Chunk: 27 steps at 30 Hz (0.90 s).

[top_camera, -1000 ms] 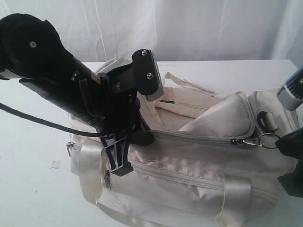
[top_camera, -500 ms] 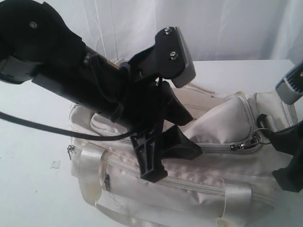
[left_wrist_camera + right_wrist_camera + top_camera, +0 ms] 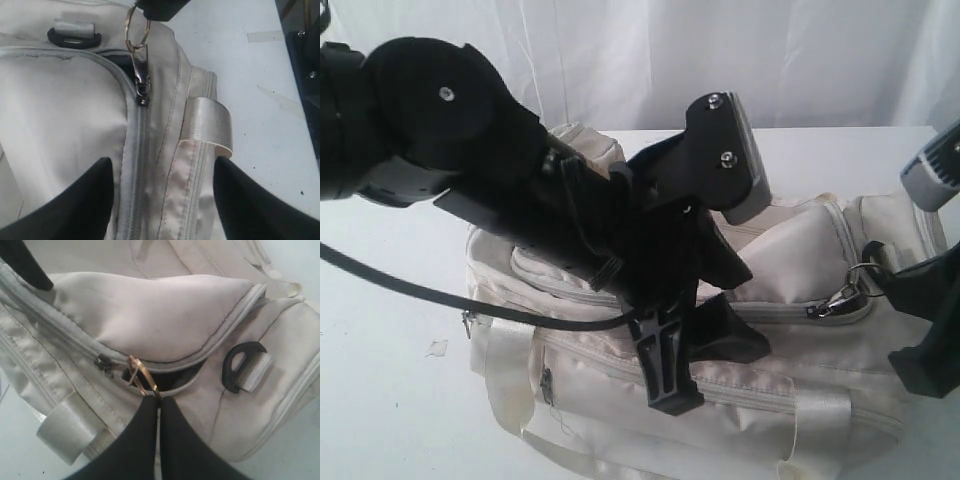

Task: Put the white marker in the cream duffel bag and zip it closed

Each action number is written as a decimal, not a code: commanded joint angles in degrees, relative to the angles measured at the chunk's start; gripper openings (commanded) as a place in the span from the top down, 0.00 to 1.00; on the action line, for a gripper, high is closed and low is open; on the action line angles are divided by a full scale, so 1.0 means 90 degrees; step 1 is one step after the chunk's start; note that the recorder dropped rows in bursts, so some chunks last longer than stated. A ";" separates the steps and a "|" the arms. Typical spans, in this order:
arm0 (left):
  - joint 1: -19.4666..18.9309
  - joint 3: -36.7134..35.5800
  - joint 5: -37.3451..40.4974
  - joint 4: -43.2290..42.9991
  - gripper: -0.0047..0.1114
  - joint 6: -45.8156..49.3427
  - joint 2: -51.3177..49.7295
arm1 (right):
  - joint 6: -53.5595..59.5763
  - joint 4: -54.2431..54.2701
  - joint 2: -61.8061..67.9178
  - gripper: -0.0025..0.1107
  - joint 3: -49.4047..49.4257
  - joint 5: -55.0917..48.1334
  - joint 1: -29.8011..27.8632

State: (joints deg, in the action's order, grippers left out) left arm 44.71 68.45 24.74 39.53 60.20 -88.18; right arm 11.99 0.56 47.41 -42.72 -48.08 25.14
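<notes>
The cream duffel bag (image 3: 770, 390) lies on the white table and fills both wrist views (image 3: 65, 110) (image 3: 150, 315). Its curved top flap lies down, and a short dark gap shows at the zipper's end. My right gripper (image 3: 159, 399) (image 3: 882, 280) is shut on the brass zipper ring (image 3: 141, 375) (image 3: 135, 27), which hangs from the grey zipper slider (image 3: 142, 95). My left gripper (image 3: 161, 165) (image 3: 710, 375) hangs open over the bag's front side, one finger on either side of the closed zipper line, holding nothing. The white marker is not in view.
A black strap ring (image 3: 240, 365) sits beside the zipper's end. A shiny webbing handle loop (image 3: 207, 120) stands at the bag's front edge. A scrap of tape (image 3: 437, 348) lies on the table (image 3: 380, 400) at the left. A white curtain hangs behind.
My left arm has swung right along the bag's front and now covers the middle of the bag. The top flap lies down, as before. The right gripper keeps the ring.
</notes>
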 commanded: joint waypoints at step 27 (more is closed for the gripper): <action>0.0372 0.0031 -0.0511 0.0070 0.96 0.0164 -0.0363 | 0.0035 0.0163 -0.0045 0.98 -0.0006 -0.0264 -0.0002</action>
State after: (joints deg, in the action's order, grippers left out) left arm 47.72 68.45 18.42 39.99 61.69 -91.79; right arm 11.99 2.86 47.41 -42.72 -49.09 25.14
